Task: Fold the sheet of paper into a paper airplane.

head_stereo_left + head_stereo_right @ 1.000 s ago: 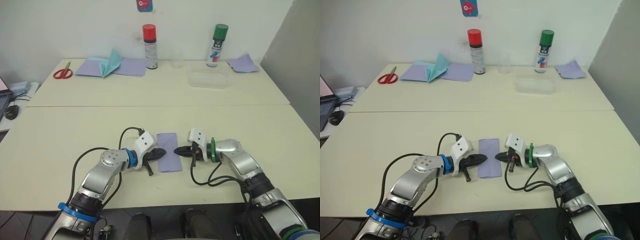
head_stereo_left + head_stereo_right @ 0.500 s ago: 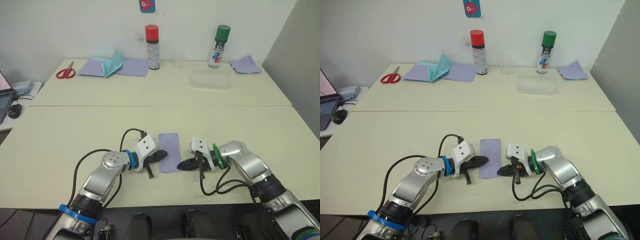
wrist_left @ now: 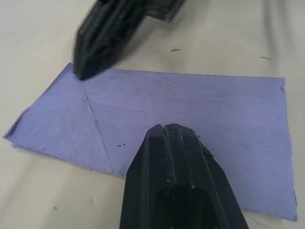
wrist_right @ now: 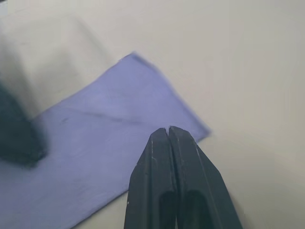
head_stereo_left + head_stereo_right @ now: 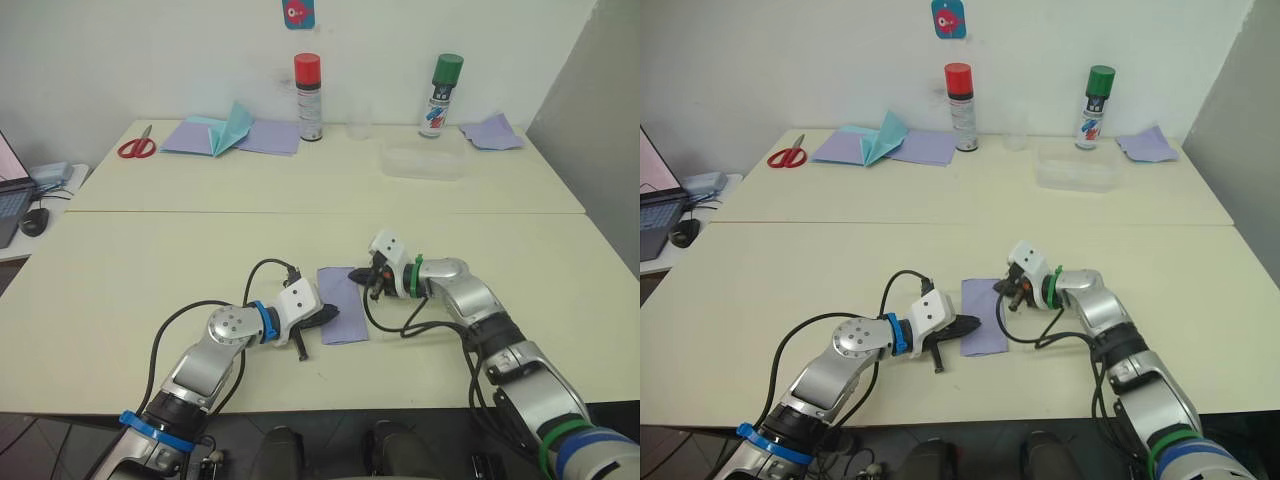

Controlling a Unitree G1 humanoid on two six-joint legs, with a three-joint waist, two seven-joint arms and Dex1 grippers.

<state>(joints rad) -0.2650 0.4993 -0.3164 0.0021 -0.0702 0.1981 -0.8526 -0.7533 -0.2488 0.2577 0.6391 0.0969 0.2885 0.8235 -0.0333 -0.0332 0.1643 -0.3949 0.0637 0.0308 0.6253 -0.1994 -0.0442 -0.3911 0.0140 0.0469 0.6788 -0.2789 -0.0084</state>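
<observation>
Sheet of paper [image 5: 341, 306]: thin, creased lavender rectangle.

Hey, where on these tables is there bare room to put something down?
Free: the near table left of the left gripper, and its right side beyond the right gripper. Crowded: around the folded lavender paper sheet between the grippers, and the far table's back edge with red scissors, papers and spray cans.

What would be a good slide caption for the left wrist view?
Closed left gripper pressing the folded lavender sheet of paper on the table, with the right gripper touching its far corner.
</observation>
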